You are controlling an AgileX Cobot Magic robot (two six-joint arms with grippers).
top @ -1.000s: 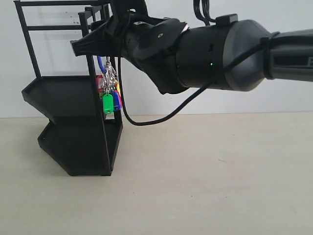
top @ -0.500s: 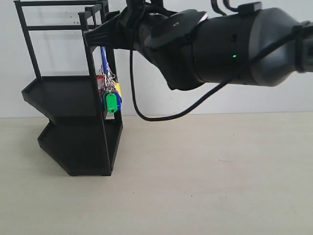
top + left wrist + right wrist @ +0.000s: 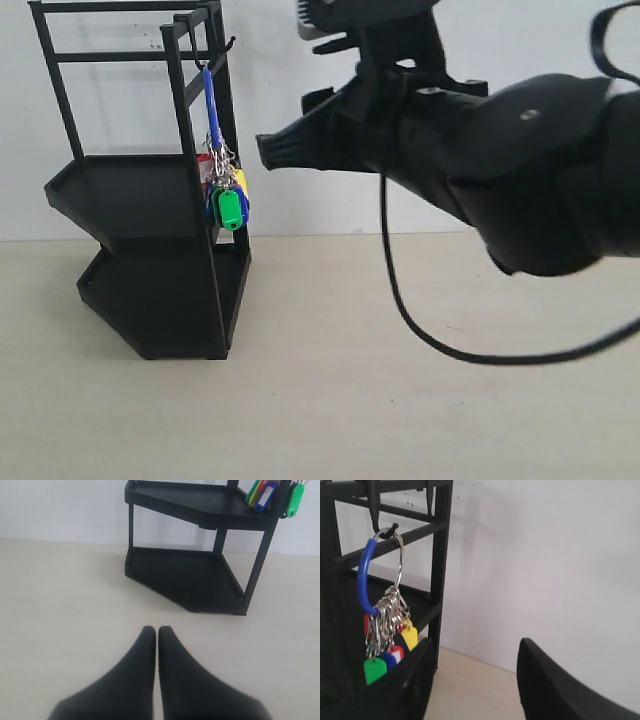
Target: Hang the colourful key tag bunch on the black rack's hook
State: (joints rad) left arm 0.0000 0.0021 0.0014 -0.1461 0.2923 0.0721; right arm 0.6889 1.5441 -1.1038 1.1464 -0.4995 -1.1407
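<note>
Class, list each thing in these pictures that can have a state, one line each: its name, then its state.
colourful key tag bunch: hanging from the hook, not gripped.
black rack: standing upright on the table.
right gripper: open, holding nothing, apart from the bunch.
left gripper: shut, holding nothing.

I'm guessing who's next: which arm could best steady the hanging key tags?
Right, probably: the right gripper is open and high beside the key tag bunch on the hook; the left gripper is shut, low.
</note>
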